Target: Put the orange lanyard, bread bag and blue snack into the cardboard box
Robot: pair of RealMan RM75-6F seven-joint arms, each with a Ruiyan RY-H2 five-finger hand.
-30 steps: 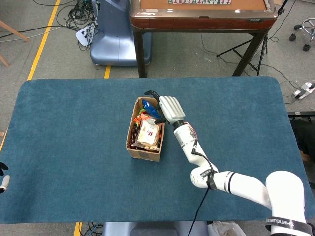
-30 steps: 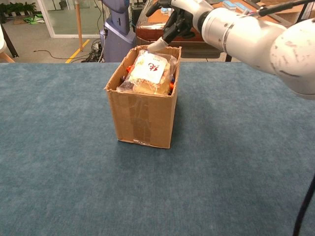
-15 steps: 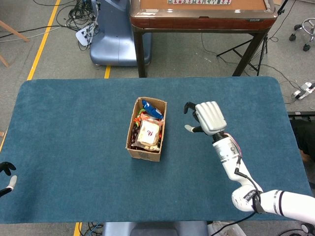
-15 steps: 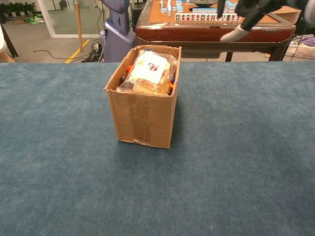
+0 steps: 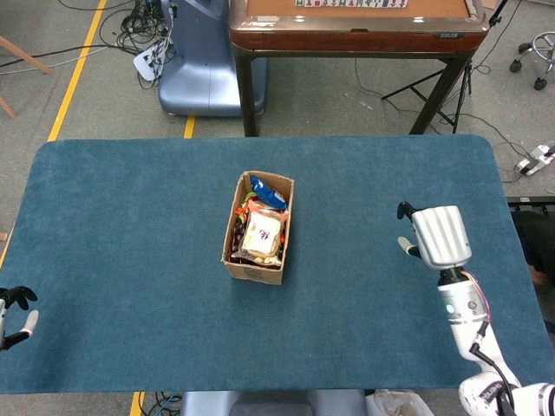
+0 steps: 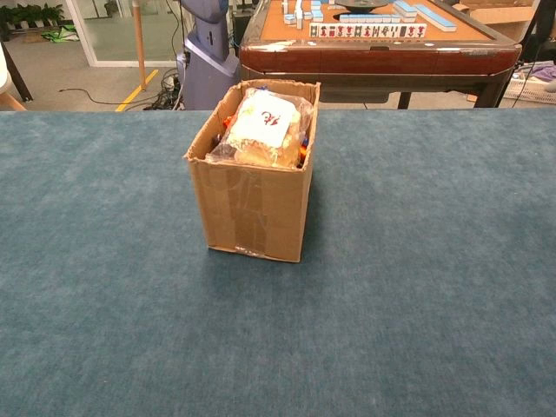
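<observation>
- Black fingers of the right hand (image 5: 431,236) curl loosely, holding nothing, well right of the box (image 5: 253,267).
- Left hand (image 5: 12,314), far left of the box, grips nothing.
- Bread bag (image 5: 262,237), blue snack (image 5: 268,194) and lanyard (image 5: 246,208) lie inside the box; retreat clear, avoid bumping it.

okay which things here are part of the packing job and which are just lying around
Part of the job:
cardboard box
bread bag, in the box
blue snack, in the box
orange lanyard, in the box

Just around:
mahjong table behind the blue table
cables on the floor
</observation>
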